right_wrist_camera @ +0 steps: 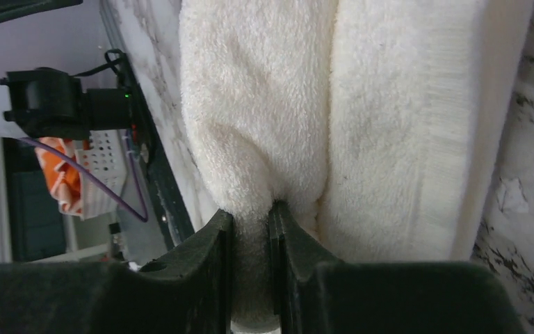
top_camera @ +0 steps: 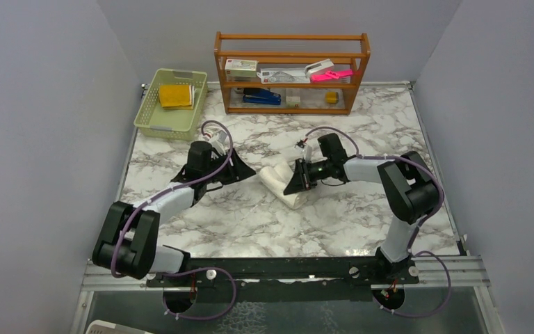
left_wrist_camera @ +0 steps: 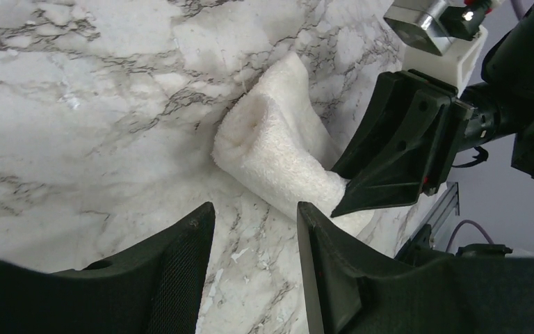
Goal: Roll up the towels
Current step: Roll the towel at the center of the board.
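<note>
The cream-white towel (top_camera: 281, 182) lies partly rolled at the middle of the marble table; it also shows in the left wrist view (left_wrist_camera: 278, 149) and fills the right wrist view (right_wrist_camera: 361, 118). My right gripper (top_camera: 297, 182) is shut on a fold of this towel, the cloth pinched between its fingers (right_wrist_camera: 250, 223). My left gripper (top_camera: 245, 171) is open and empty, just left of the towel, its fingers apart over bare marble (left_wrist_camera: 256, 240). The mustard-yellow towel (top_camera: 176, 95) lies in the green basket (top_camera: 154, 124) at the back left.
A wooden shelf (top_camera: 292, 42) with boxes, a pink item and a blue stapler stands at the back. Grey walls close in left and right. A metal rail (top_camera: 306, 268) runs along the near edge.
</note>
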You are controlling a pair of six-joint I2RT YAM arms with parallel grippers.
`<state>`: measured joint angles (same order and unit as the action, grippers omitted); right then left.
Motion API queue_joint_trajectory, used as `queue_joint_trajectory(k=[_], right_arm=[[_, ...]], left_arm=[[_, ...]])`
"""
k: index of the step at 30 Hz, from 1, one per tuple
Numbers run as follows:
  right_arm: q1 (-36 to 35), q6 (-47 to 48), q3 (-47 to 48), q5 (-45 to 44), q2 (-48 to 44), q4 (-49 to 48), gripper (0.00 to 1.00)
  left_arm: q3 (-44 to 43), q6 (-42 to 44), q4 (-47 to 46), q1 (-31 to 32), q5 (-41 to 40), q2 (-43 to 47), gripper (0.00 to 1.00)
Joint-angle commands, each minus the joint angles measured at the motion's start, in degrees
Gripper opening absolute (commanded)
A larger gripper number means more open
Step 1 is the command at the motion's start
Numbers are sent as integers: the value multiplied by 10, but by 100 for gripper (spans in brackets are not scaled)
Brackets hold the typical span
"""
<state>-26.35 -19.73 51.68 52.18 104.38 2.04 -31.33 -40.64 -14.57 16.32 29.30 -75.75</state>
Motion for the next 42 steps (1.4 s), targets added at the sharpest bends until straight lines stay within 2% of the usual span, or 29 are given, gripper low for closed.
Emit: queue_joint_trajectory(k=[1, 4, 11, 22, 25, 26, 31, 34, 38, 41, 42], right_arm=[[27, -99, -35, 72, 11, -72, 1], [36, -119, -45, 74, 38, -84, 1], [73, -196, -104, 99, 68, -180, 1], [82, -141, -86, 65, 55, -111, 1], [82, -116, -83, 41, 55, -81, 1], [82, -104, -79, 25, 53, -61, 2], [81, -51, -60, -74, 6, 15, 26], [81, -26, -45, -140, -39, 47, 36], [73, 9, -36, -215, -101, 61, 43], [42, 38, -40, -300, -159, 57, 45], [29, 43, -46, -333, -180, 49, 52]], left_arm=[[-39, -16, -55, 28, 11, -38, 50], [-64, -30, -77, 50, 16, -61, 50], [-99, -68, -146, 88, 43, -128, 49], [-105, -173, -348, 111, 99, -297, 45], [-122, -179, -370, 117, 98, -329, 44], [-127, -176, -371, 119, 94, -338, 43], [-129, -151, -361, 128, 70, -368, 41], [-123, -131, -343, 136, 52, -375, 39], [-113, -102, -313, 150, 22, -373, 39], [-110, -80, -289, 159, -1, -369, 38], [-111, -72, -279, 162, -8, -368, 38]])
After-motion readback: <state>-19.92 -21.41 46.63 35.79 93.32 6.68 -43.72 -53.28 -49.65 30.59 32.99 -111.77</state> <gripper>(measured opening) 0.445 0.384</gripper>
